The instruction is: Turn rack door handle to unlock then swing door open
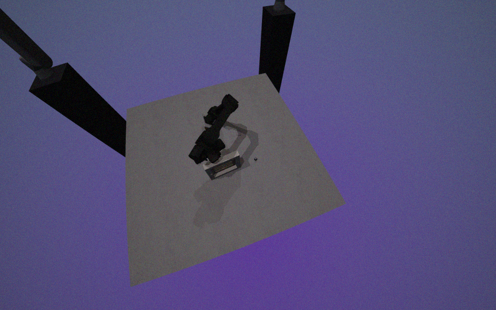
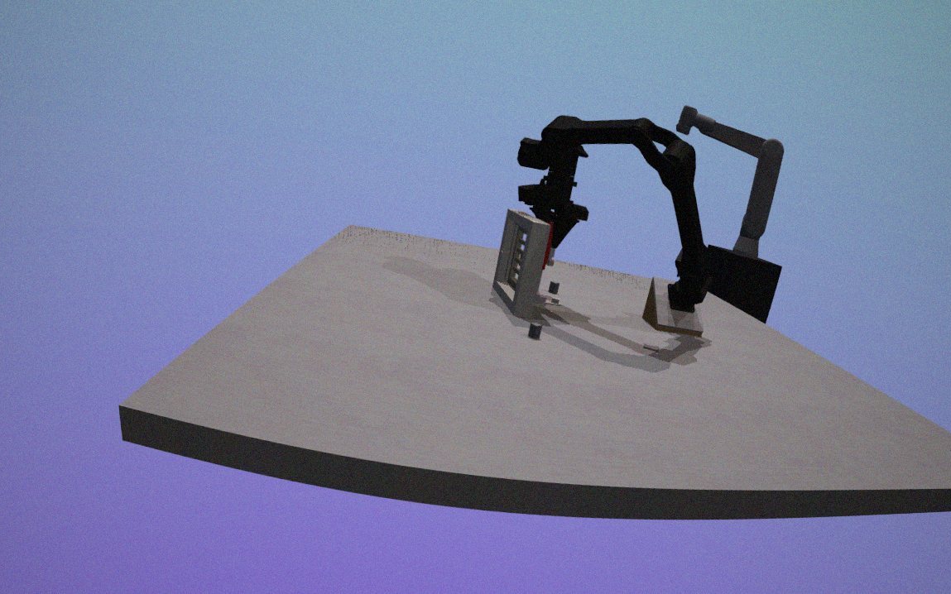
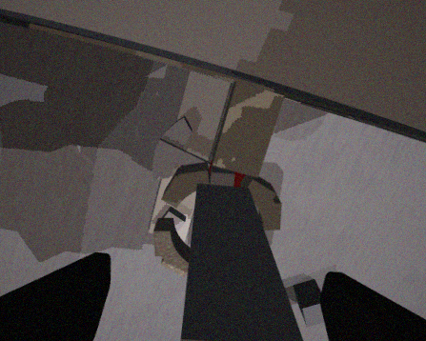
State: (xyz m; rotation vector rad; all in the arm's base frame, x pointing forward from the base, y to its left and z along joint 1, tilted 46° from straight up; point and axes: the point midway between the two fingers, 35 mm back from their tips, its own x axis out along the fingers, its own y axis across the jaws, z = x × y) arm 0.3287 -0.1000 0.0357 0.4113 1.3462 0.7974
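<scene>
The pale upright frame (image 1: 228, 157) (image 2: 535, 265) stands on the table (image 1: 165, 231) (image 2: 390, 399). The slatted door (image 1: 224, 167) (image 2: 517, 255) appears to lie in the frame's plane, closed. A red strip (image 2: 548, 240) (image 3: 239, 179) shows on the side facing the arm. My gripper (image 2: 554, 237) (image 3: 217, 278) points down beside that side, its fingers apart and open. In the wrist view the dark upright handle (image 3: 231, 238) stands between the two black fingers, with a gap on each side. Its turn angle is hard to tell. The fingers are hidden under the wrist in the top view.
Small dark cylinders stand near the frame, one in front (image 2: 535, 331) and one on the arm's side (image 2: 553, 286). A small pale piece (image 2: 650, 347) lies near my wedge-shaped base mount (image 2: 674, 323). A grey arm (image 2: 765, 184) stands on a black pedestal (image 2: 748, 280) beyond the table.
</scene>
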